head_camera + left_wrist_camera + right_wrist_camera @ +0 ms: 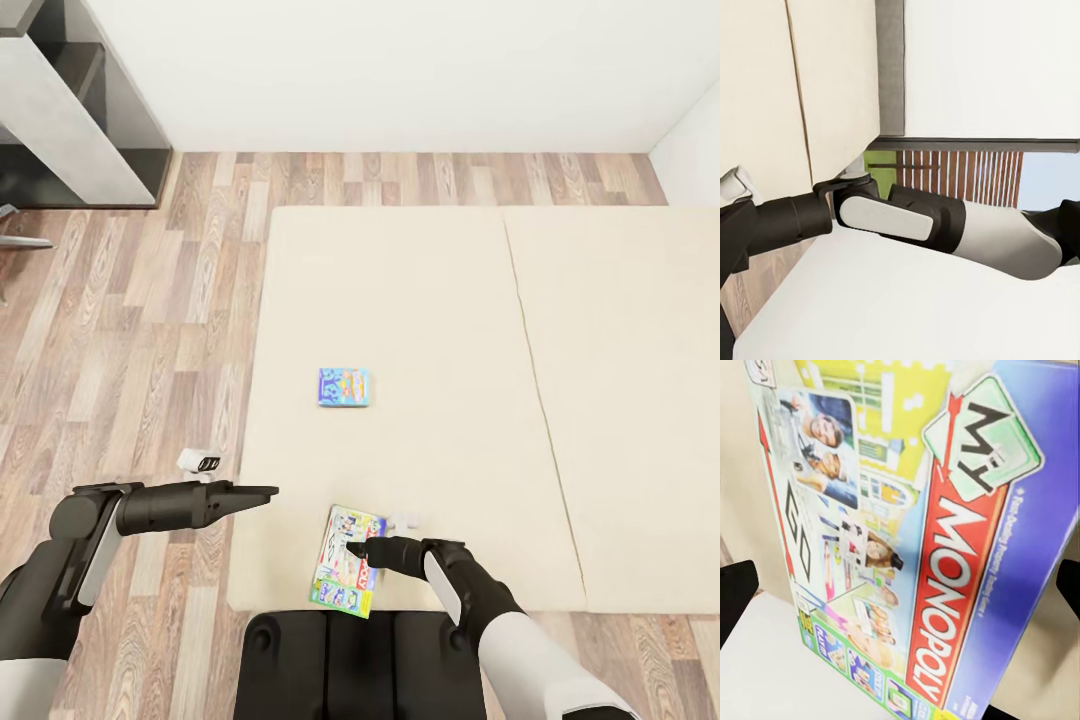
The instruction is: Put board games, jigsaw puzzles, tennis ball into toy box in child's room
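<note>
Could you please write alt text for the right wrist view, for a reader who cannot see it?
A My Monopoly board game lies flat on the beige bed, seen close up, with dark tips of the right gripper's fingers at either side of the box.

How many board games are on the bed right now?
2: the small blue board game lies mid-mattress; the Monopoly board game lies at the bed's near edge under the right tool.

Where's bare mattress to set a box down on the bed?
Free: all right of the seam, and the stretch between the small blue game and the far edge. Crowded: near edge, where the right gripper hovers over the larger game.
</note>
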You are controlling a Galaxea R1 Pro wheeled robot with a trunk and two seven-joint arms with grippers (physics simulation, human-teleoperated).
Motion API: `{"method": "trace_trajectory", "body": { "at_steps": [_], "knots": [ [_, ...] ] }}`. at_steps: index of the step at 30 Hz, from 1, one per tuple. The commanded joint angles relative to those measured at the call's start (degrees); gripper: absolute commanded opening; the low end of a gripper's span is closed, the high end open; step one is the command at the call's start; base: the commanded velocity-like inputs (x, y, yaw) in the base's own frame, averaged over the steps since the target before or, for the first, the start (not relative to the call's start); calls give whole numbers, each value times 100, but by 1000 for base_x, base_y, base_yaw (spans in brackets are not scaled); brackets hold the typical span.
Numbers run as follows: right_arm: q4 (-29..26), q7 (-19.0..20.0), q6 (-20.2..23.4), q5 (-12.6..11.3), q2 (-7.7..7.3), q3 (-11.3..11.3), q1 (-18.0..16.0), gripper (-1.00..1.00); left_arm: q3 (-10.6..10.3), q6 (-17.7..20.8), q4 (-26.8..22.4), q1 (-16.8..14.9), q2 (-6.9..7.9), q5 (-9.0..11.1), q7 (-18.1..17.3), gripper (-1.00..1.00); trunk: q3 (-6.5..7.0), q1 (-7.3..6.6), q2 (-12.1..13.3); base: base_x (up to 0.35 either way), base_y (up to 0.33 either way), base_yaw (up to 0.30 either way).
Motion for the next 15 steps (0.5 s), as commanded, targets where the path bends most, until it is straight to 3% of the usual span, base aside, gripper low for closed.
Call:
{"method": "trace_trajectory", "body": {
  "at_steps": [1,15],
  "knots": [
    [-7,-13,43,-59,0,7,1,100,-1,61,-4,-1,5,2,-18,100,-6,3,-9,0,0,13],
    [-7,-13,43,-59,0,7,9,100,-1,61,-5,-1,8,2,-18,100,-6,3,-9,0,0,2]
  ]
}}
